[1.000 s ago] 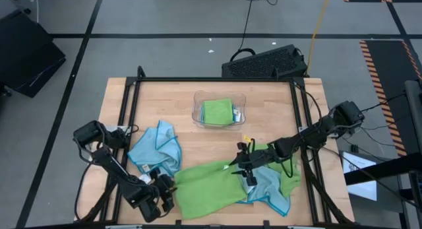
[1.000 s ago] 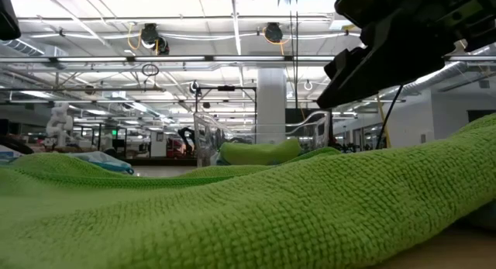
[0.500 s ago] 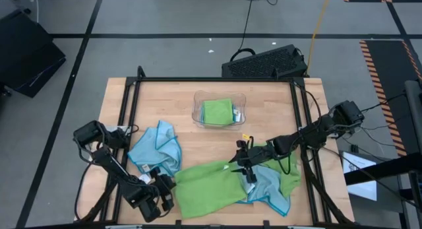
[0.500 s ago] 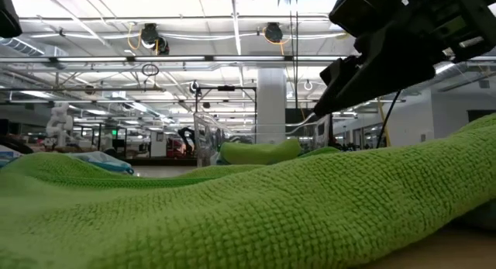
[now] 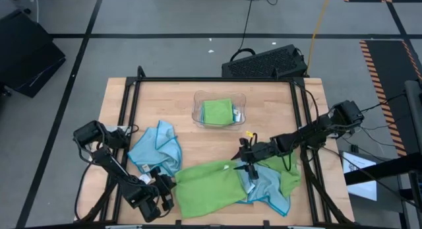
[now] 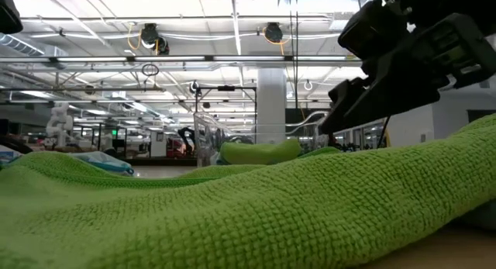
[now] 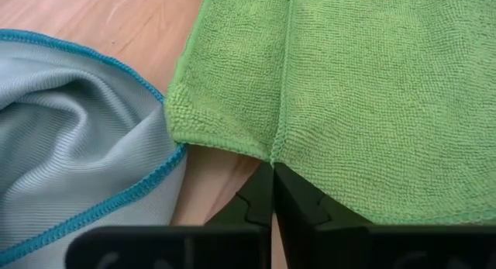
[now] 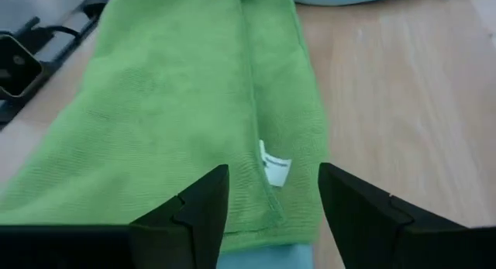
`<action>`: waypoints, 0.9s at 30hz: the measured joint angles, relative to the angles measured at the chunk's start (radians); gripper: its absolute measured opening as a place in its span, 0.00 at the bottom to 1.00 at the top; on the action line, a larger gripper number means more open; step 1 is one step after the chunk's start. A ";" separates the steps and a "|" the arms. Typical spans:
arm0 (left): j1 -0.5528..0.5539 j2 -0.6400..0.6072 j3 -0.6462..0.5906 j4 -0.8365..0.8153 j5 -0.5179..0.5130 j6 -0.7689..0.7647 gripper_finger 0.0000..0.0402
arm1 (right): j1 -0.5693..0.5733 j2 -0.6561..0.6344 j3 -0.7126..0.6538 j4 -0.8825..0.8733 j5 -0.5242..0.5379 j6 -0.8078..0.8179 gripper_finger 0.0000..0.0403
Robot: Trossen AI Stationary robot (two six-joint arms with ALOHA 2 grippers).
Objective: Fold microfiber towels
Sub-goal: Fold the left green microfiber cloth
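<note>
A lime green towel (image 5: 211, 183) lies spread along the table's near side; it fills the low view's foreground (image 6: 256, 215). My left gripper (image 5: 168, 187) is at its left edge and is shut on it (image 7: 271, 172). My right gripper (image 5: 245, 167) hovers open and empty over the towel's far edge, its fingers on either side of the small white tag (image 8: 273, 167); it shows at the low view's upper right (image 6: 372, 83). A crumpled light blue towel (image 5: 158, 148) lies at the left. Another light blue towel (image 5: 267, 186) lies at the right, partly under green cloth. My left gripper pinches the green towel's left edge (image 7: 273, 153) between its two shut fingers, which come low from the table's left. A crease runs across the cloth away from the fingertips. The towel lies on the table. One layer or several, I cannot tell.
A clear plastic tray (image 5: 198, 103) at the table's far middle holds a folded green towel (image 5: 217, 111). A black frame (image 5: 211, 79) runs around the table. Bare wood shows between the tray and the towels.
My right gripper has come down a little over the green towel and drawn slightly toward the table's right edge, staying open. The towels lie as they did.
</note>
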 joint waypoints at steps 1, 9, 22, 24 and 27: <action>0.000 0.000 0.000 0.000 0.000 0.000 0.03 | -0.002 0.000 -0.003 0.005 -0.010 0.005 0.47; 0.001 0.000 0.000 0.002 -0.008 0.001 0.02 | -0.003 0.073 -0.022 0.116 -0.010 0.010 0.42; 0.001 0.000 0.000 0.002 -0.008 0.000 0.01 | -0.015 0.206 -0.022 0.204 -0.062 0.030 0.27; 0.001 0.000 0.000 0.002 -0.008 -0.001 0.01 | -0.015 0.205 -0.022 0.205 -0.063 0.030 0.19; 0.001 0.000 0.000 0.002 -0.008 -0.002 0.02 | -0.014 0.191 -0.022 0.199 -0.064 0.025 0.10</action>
